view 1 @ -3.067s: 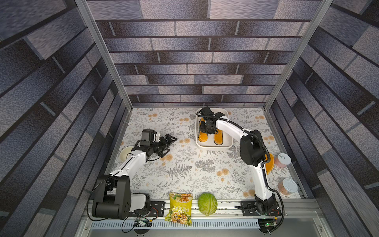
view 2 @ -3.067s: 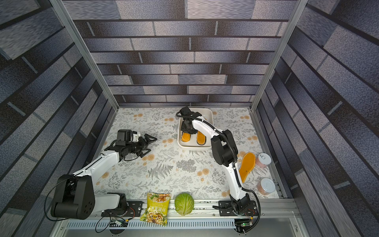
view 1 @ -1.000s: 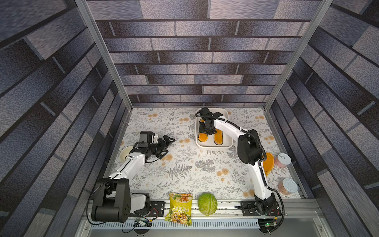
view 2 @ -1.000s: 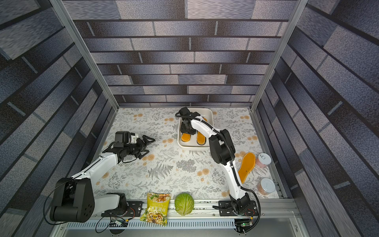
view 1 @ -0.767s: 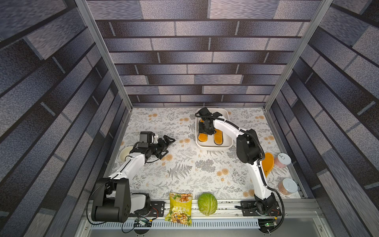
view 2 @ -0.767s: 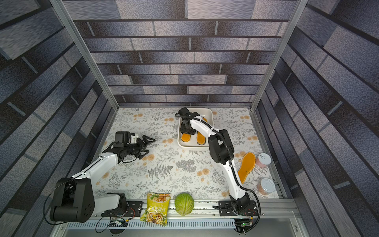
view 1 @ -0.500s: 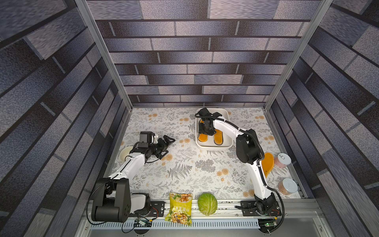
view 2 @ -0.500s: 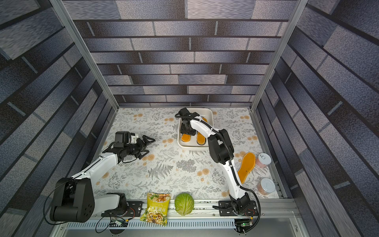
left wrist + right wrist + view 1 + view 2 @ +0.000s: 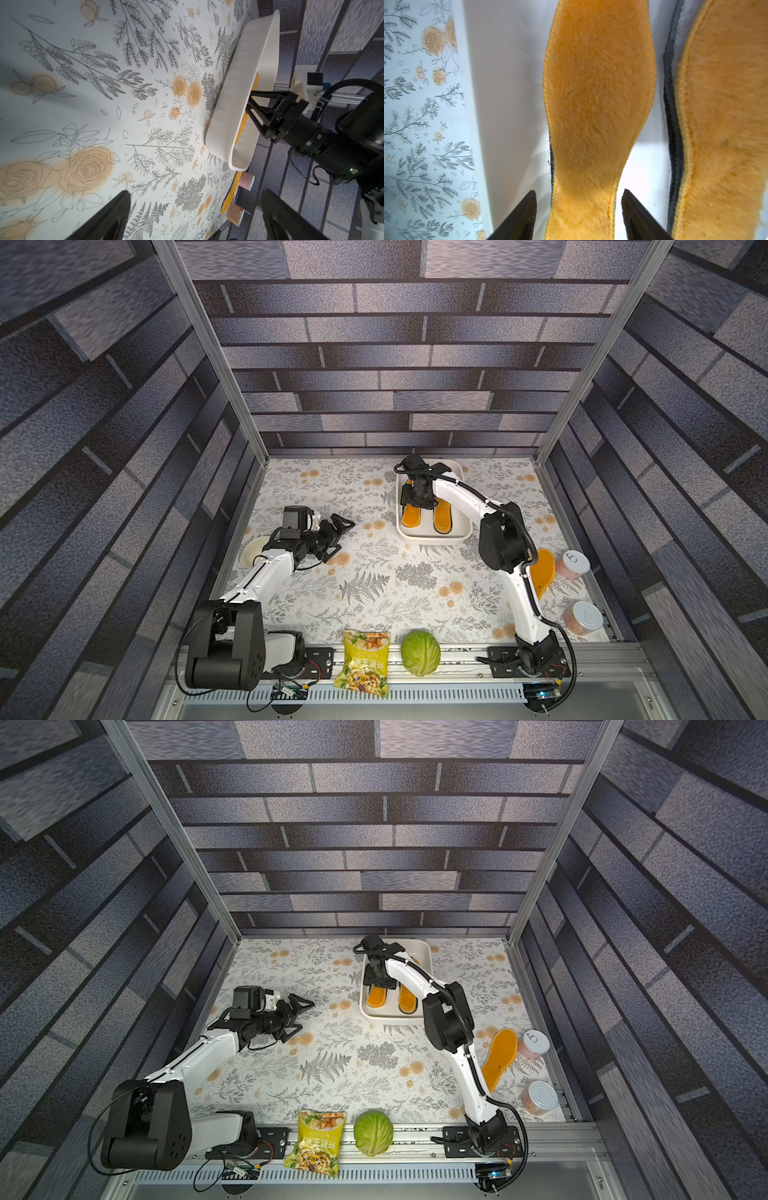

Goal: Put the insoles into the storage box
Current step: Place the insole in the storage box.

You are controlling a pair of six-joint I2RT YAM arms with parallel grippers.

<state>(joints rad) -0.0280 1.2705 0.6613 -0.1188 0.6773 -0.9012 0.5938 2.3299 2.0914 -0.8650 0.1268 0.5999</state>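
Under my right pincer (image 9: 578, 199), matt black, the insole (image 9: 598, 93) is showing fuzzy orange plush with stitched edging; the storage box (image 9: 508, 104) around it is gleaming smooth white plastic, the tabletop (image 9: 425, 124) beside looking matt.

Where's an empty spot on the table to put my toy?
Biggest bare patch: middle of the flowery tablecloth, between the open left gripper, the white plastic storage box and the green cabbage. Crowded: right edge, with a fuzzy orange insole and two lidded jars.

Bright, even light covers the tabletop (image 9: 374, 597) in both top views, shadows soft; wrist views curve at edges and blur close up.
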